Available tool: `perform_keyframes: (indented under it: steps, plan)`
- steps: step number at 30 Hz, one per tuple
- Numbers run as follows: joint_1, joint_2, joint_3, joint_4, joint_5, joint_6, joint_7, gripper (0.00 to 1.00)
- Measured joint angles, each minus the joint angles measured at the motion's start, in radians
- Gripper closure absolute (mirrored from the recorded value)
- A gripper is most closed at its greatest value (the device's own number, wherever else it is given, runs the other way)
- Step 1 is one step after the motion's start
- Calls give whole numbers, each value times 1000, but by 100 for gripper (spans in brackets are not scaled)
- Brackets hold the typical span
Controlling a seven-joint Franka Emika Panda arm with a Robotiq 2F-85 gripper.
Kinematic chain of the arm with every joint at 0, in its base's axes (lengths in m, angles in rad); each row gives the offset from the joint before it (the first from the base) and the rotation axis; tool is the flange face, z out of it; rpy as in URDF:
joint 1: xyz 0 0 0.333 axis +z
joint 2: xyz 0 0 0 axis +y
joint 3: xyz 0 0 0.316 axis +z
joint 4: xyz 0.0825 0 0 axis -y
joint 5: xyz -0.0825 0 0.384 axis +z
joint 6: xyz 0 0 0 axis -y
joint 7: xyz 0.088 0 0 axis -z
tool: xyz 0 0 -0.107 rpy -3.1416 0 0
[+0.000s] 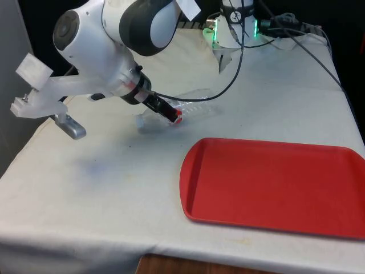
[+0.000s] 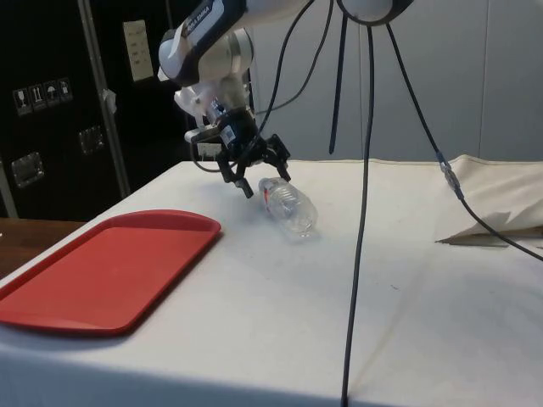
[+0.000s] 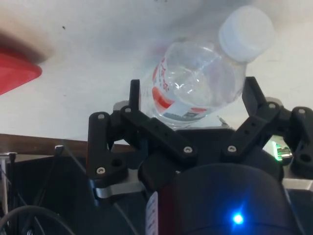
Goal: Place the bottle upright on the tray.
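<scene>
I see the table [image 1: 114, 188] under its white cloth, with a strip of brown wood showing at the near edge. The clear plastic bottle [image 1: 185, 111] lies on its side on the cloth, white cap toward the front view's left. The red tray [image 1: 274, 185] sits flat on the front view's right, near the bottle but apart from it. Black cables [image 1: 302, 43] trail across the far corner.

The clear plastic bottle with a white cap [image 1: 183, 111] lies on its side on the white-clothed table [image 1: 102, 188], upper centre of the front view. The flat red plastic tray [image 1: 274, 185] sits lower right, apart from it. The black two-finger gripper [image 2: 257, 175] straddles the bottle's body.
</scene>
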Motion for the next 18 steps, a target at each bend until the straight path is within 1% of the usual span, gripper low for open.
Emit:
perform_keyframes:
  steps: [2,7,18]
  plan:
    - [1,2,0,-4,14,0,15,0]
    - [1,2,-1,-8,26,-1,37,0]
    - [1,2,-4,-13,32,-5,53,0]
